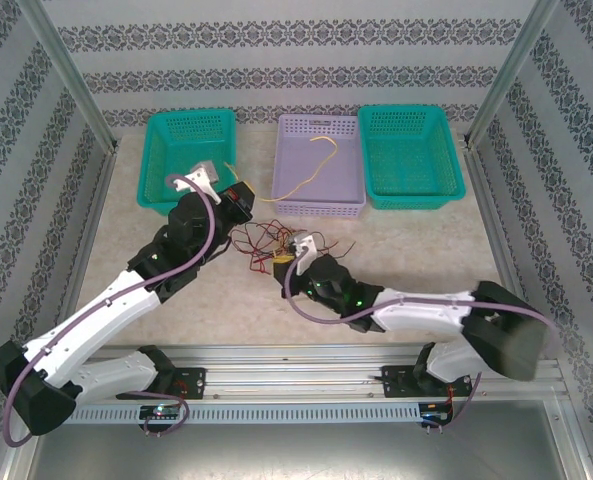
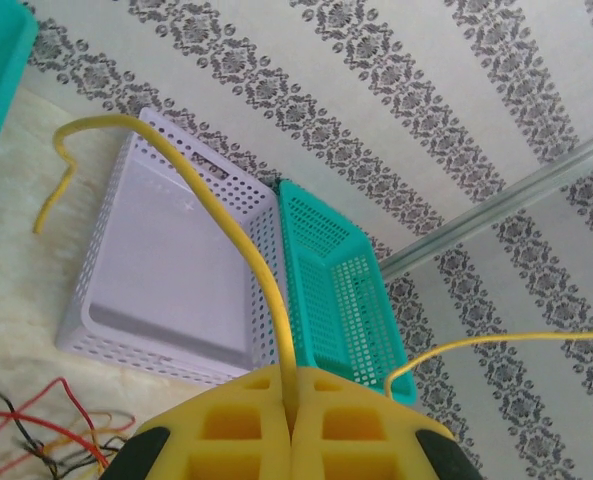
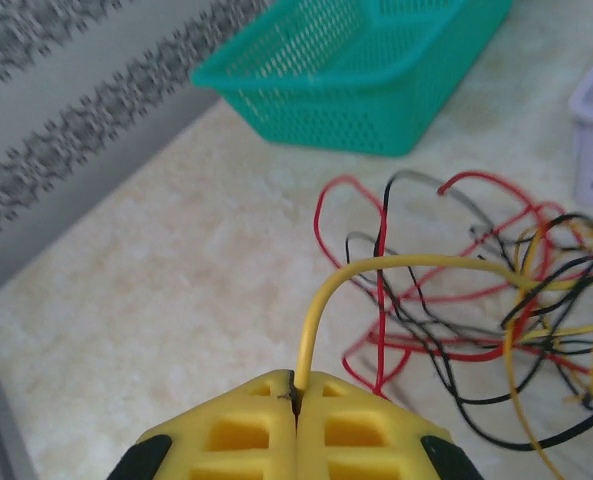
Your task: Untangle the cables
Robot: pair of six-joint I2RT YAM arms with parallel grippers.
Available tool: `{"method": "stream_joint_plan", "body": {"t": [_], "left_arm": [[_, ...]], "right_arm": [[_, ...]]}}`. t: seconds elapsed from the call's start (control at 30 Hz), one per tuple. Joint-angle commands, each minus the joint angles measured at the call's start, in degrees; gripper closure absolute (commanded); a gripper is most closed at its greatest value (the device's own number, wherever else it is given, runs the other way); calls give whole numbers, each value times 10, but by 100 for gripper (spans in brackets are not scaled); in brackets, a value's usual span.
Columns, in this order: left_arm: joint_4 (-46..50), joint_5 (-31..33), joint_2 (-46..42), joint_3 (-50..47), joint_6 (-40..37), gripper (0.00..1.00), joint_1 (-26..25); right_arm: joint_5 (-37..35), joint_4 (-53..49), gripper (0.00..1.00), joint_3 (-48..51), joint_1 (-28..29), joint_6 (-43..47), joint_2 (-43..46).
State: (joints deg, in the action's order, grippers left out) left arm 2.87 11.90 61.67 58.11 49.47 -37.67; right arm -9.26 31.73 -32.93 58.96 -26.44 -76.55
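Cables: thin red, black and yellow wires in a loose tangle [image 1: 264, 243] on the table [image 1: 416, 250], in front of the lilac basket [image 1: 321, 208] and between the two grippers.
Left gripper [image 2: 291, 400]: fingers pressed together, pinching a yellow wire [image 2: 226, 215] that arcs up out of the tips.
Right gripper [image 3: 296, 392]: fingers pressed together on a yellow strand [image 3: 416, 262] that bends over and runs into the tangle.
One cable or two: cannot tell.
Risk, drag: the strand passes among red and black loops. A straight pull would likely haul the whole knot along rather than free one wire.
Risk, cinching: if both grippers hold the same cable, drawing them apart could tighten the loops crossing it.
Risk, slip: each wire is held only at the very fingertips. A sideways tug could pull it out.
Risk, snag: the raised wire's curled end could catch in the lilac basket's perforated wall.
Top view gives: both arms at once, the tangle's place between them, three baskets in a row, and a yellow wire lying across the lilac basket. The pinches are too small to judge there.
Left wrist gives: the pinch itself, plus another yellow length [image 2: 496, 342] off to the right.
Right wrist gives: the crossings inside the tangle, wire over wire.
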Motion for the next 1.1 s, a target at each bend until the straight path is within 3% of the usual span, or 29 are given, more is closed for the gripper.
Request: {"method": "stream_joint_plan", "body": {"t": [0.0, 0.27, 0.5, 0.77, 1.07], "left_arm": [[-10, -66, 22, 40, -69, 100, 14], [-101, -255, 156, 130, -139, 100, 42], [-160, -370, 334, 225, -111, 100, 68], [-166, -398, 497, 307, -95, 100, 82], [-130, -388, 601, 364, -107, 100, 92]], "right_arm": [[-21, -47, 100, 28, -11, 14, 81], [-10, -157, 100, 48, -55, 13, 285], [-15, -235, 100, 16, -60, 40, 353], [-11, -245, 100, -16, -72, 59, 353], [19, -264, 100, -79, -83, 70, 339]]}}
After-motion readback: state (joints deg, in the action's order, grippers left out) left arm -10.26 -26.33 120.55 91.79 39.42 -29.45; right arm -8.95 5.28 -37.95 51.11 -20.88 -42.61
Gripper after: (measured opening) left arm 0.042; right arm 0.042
